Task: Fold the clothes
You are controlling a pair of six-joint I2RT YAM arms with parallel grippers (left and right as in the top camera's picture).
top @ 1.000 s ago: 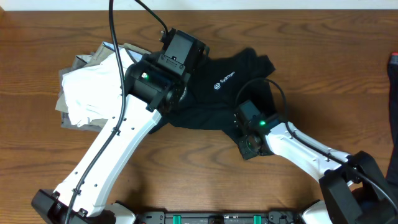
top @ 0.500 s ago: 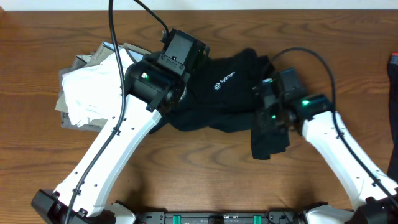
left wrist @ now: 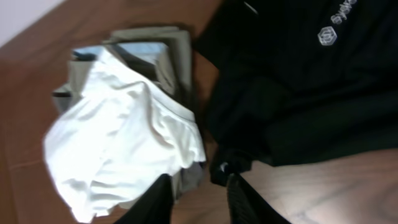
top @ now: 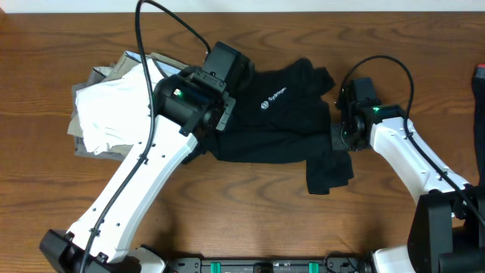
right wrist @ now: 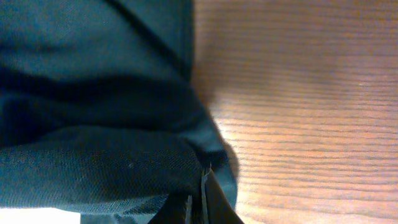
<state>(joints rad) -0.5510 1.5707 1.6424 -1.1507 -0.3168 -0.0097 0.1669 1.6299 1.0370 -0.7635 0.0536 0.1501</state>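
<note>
A black T-shirt [top: 273, 121] with a small white chest logo lies crumpled mid-table, and one flap [top: 330, 173] trails toward the near edge. My right gripper [top: 339, 140] sits at the shirt's right side. In the right wrist view the right gripper [right wrist: 199, 186] is shut on a fold of the black fabric [right wrist: 93, 124]. My left arm [top: 189, 106] hangs over the shirt's left part. In the left wrist view the left gripper [left wrist: 197, 178] is open above the gap between a clothes pile and the shirt. A black shirt corner [left wrist: 227, 167] with a white mark lies just off its right fingertip.
A loose pile of other clothes [top: 106, 106], white on top of grey and khaki, lies left of the shirt; it also shows in the left wrist view [left wrist: 118, 137]. A dark object [top: 480, 76] stands at the right edge. Cables arc above both arms.
My right gripper has swung up and to the right with the black fabric, dragging the shirt's right side that way. My left gripper's fingers have parted.
</note>
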